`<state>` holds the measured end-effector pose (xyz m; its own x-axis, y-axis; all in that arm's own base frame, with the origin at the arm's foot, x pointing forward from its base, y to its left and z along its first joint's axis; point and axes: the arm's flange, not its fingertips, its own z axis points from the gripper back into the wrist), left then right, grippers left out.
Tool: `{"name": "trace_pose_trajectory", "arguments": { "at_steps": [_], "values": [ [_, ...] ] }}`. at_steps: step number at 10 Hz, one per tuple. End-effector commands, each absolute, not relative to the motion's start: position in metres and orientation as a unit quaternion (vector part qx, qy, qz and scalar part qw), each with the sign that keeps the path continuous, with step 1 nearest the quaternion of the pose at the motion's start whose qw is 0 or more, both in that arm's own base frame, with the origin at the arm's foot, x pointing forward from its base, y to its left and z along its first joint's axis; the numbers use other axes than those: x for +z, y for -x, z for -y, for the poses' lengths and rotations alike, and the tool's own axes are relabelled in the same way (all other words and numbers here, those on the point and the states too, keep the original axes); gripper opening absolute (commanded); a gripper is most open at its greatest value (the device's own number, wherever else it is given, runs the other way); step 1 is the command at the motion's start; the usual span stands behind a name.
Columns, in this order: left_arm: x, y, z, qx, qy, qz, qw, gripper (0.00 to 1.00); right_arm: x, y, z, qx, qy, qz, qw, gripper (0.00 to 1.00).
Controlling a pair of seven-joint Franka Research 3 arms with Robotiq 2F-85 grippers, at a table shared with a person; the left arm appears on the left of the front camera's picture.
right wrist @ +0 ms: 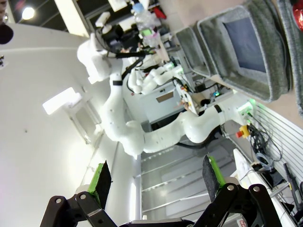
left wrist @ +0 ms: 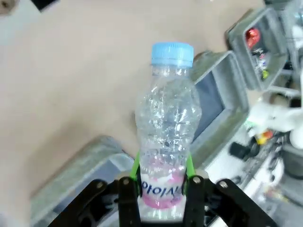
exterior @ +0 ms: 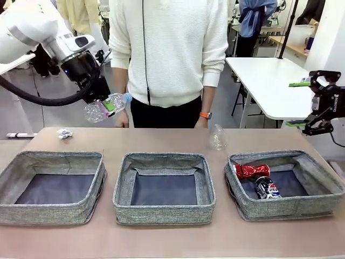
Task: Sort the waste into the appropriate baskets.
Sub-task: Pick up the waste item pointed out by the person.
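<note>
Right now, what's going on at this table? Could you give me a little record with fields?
Left gripper: shut on the clear bottle, held in the air over the table at its far left
Right gripper: open, holding nothing, beside the table's right edge
Left basket: empty
Middle basket: empty
Right basket: red can and Pepsi can
Loose on table: paper wad behind left basket; clear plastic container behind the gap between middle and right baskets
Person: standing at far side
</note>
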<state>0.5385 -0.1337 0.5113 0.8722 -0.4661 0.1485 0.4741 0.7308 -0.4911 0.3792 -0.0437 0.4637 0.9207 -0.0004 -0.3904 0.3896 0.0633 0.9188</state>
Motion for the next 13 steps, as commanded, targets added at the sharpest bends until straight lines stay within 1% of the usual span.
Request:
{"name": "trace_pose_trajectory", "arguments": {
  "at_steps": [1,2,3,6,7,8,9,10,11,12,13],
  "values": [
    [0.487,-0.501,0.155,-0.226,0.211,0.02,0.951,0.37,0.466,-0.382,0.042,-0.136,-0.674,-0.139,0.713,1.0],
    [0.483,-0.503,0.158,-0.24,0.191,0.005,0.952,0.37,0.466,-0.382,0.042,-0.136,-0.674,-0.139,0.713,1.0],
    [0.508,-0.517,0.148,-0.227,0.25,0.014,0.941,0.37,0.466,-0.382,0.042,-0.136,-0.674,-0.139,0.713,1.0],
    [0.508,-0.517,0.148,-0.227,0.25,0.014,0.941,0.37,0.466,-0.382,0.042,-0.136,-0.674,-0.139,0.713,1.0],
    [0.502,-0.511,0.152,-0.223,0.233,0.014,0.947,0.37,0.466,-0.382,0.042,-0.136,-0.674,-0.139,0.713,1.0],
    [0.53,-0.501,0.167,-0.143,0.195,0.006,0.97,0.37,0.466,-0.382,0.042,-0.136,-0.674,-0.139,0.713,1.0],
    [0.57,-0.476,0.187,-0.12,0.189,0.03,0.974,0.37,0.466,-0.382,0.042,-0.136,-0.674,-0.139,0.713,1.0],
    [0.604,-0.447,0.21,-0.128,0.171,0.061,0.975,0.37,0.466,-0.382,0.042,-0.136,-0.674,-0.139,0.713,1.0],
    [0.636,-0.414,0.239,-0.132,0.154,0.071,0.977,0.37,0.466,-0.382,0.042,-0.136,-0.674,-0.139,0.713,1.0],
    [0.652,-0.396,0.262,-0.139,0.147,0.066,0.977,0.37,0.466,-0.382,0.042,-0.136,-0.674,-0.139,0.713,1.0],
    [0.662,-0.384,0.282,-0.127,0.153,0.065,0.978,0.37,0.466,-0.382,0.042,-0.136,-0.674,-0.139,0.713,1.0]
  ]
}}
